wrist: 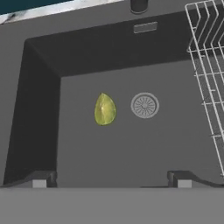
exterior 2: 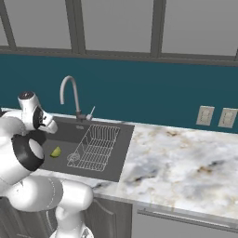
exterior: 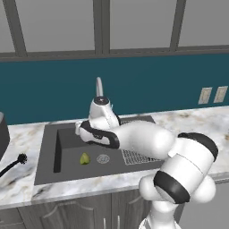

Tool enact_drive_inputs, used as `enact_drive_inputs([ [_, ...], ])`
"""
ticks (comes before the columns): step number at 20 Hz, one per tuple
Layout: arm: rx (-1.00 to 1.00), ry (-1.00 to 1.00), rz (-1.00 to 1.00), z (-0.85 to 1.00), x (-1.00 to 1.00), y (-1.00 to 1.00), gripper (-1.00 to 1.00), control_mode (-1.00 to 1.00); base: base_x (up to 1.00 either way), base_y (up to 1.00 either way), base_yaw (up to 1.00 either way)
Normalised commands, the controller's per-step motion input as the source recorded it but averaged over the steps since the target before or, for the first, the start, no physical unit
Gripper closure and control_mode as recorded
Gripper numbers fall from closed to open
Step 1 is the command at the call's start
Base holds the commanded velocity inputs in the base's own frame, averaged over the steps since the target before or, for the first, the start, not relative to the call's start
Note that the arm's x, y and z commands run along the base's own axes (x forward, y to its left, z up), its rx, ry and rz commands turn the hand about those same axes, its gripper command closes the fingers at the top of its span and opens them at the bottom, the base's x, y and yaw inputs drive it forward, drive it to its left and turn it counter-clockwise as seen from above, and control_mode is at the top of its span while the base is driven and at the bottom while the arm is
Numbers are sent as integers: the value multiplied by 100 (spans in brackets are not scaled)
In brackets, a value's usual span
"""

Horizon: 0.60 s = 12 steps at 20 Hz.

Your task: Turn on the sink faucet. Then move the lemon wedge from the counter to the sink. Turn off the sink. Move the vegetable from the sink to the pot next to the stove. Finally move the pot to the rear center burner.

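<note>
The lemon wedge lies on the floor of the dark sink, just left of the round drain. It is also seen from the base as a small yellow-green piece. My gripper hangs above the basin, open, with nothing between its fingertips, and the wedge lies ahead of it. The grey gooseneck faucet stands at the sink's back rim with its lever beside it. I see no water running. The pot and the stove are out of view.
A wire rack fills the sink's right side. A black dish brush lies on the marble counter left of the sink, near a dark object at the frame edge. Wall outlets sit at the right.
</note>
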Motion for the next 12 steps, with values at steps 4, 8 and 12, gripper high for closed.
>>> enact_drive_inputs([
  [4,-6,5,0,-55,30,2,-100,-100,0,0,0],
  [8,-5,9,0,-55,30,1,-100,-100,0,0,0],
  [12,-4,11,0,-50,27,6,-100,-100,0,0,0],
])
